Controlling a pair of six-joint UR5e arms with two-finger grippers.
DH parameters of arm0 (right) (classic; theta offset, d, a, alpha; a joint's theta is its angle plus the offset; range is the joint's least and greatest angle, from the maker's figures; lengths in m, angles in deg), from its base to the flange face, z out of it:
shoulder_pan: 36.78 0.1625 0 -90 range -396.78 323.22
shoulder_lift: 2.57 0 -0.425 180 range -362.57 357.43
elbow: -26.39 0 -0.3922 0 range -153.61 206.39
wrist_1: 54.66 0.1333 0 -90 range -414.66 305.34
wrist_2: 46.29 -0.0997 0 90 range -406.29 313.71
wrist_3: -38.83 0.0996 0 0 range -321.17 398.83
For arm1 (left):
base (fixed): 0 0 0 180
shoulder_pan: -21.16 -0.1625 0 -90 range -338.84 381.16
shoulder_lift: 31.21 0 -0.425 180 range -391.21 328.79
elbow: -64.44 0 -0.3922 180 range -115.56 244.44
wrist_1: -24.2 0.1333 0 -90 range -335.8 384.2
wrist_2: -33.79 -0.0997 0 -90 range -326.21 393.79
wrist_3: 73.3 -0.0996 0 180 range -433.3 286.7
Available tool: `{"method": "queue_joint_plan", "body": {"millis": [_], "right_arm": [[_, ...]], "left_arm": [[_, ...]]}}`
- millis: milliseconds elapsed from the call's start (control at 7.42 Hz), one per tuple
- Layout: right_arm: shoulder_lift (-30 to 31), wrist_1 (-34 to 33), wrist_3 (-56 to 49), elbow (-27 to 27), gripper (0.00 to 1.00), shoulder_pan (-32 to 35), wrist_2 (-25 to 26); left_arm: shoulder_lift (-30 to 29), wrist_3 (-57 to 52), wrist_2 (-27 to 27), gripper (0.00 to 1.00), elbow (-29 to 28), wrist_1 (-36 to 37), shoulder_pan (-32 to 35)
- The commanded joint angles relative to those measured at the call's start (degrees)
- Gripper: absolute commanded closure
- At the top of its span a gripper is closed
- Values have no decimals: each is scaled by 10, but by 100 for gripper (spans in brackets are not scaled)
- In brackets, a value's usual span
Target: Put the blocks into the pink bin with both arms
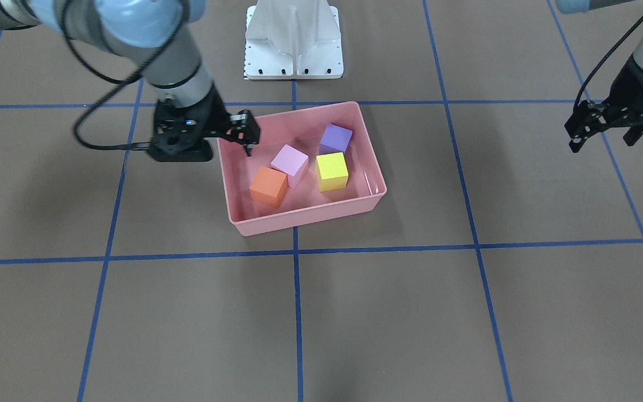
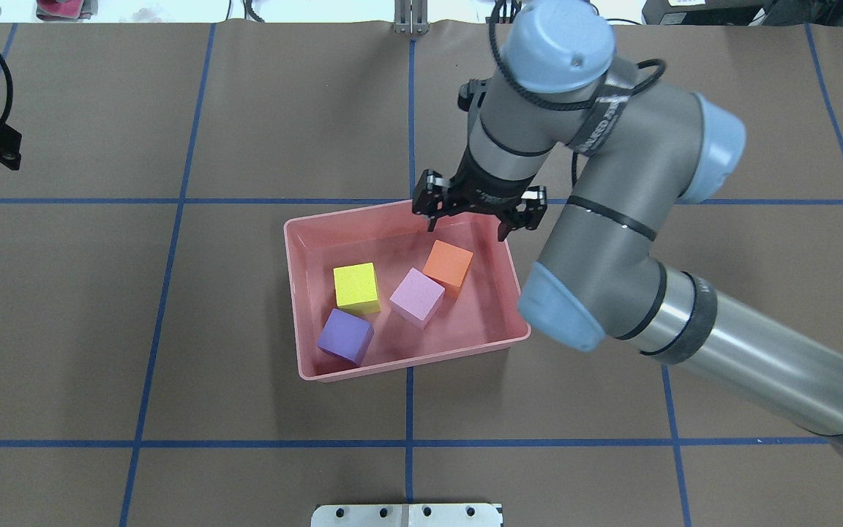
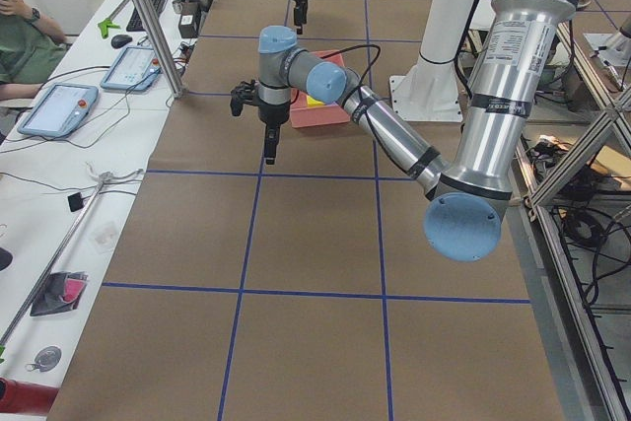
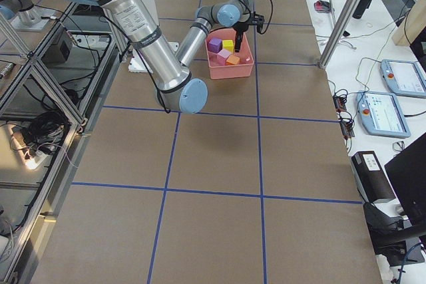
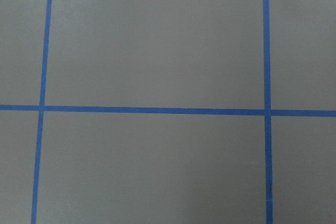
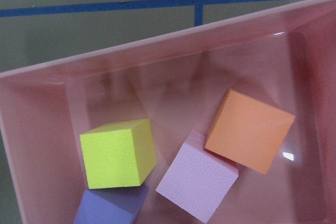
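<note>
The pink bin (image 1: 305,215) stands near the table's middle. All the blocks lie inside it, apart from my grippers: orange (image 1: 268,187), light pink (image 1: 289,162), yellow (image 1: 332,171) and purple (image 1: 335,138). The light pink block touches the orange one. My right gripper (image 2: 467,228) is open and empty, hovering above the bin's far right end over the orange block (image 2: 448,265). Its wrist view shows the orange (image 6: 249,129), light pink (image 6: 197,182), yellow (image 6: 118,153) and purple (image 6: 107,208) blocks below. My left gripper (image 1: 600,134) is open and empty, far off to the side above bare table.
The white base pedestal (image 1: 293,42) stands behind the bin at the robot's side. Blue tape lines (image 5: 157,110) cross the brown table. Metal posts (image 4: 346,18) and tablets (image 4: 383,114) stand beyond the table's far edge in the exterior right view.
</note>
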State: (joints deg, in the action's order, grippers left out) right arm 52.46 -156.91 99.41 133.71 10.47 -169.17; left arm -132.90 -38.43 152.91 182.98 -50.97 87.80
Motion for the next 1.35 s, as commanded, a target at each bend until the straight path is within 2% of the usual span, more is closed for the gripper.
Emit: {"method": "queue_joint_plan", "body": {"millis": [0,270,404,539,674,809,1079,1213], "right_arm": [[125,-37,-272,47,0,135,-3],[178,-78,-526,15,0,263,-5],[202,-76,-595,-13,0,318,-26],[244,-59,-676,-55,0,362,-62],[293,-12,-726,-75,0,396,-78],[329,27,-726,-89,0,408,-77],[341,39,-723,-100,0,423,-47],[341,38,-723,-100,0,434,-50]], "left_arm": [[14,-65,3,0,-3,5,31],[63,-164,8,0,-5,10,58],[85,-222,25,0,-22,8,104],[95,-318,96,0,-75,6,162],[97,-405,128,0,-125,6,206],[126,-436,126,0,-141,5,229],[144,-436,124,0,-195,-75,246],[162,-436,124,0,-197,-81,249]]}}
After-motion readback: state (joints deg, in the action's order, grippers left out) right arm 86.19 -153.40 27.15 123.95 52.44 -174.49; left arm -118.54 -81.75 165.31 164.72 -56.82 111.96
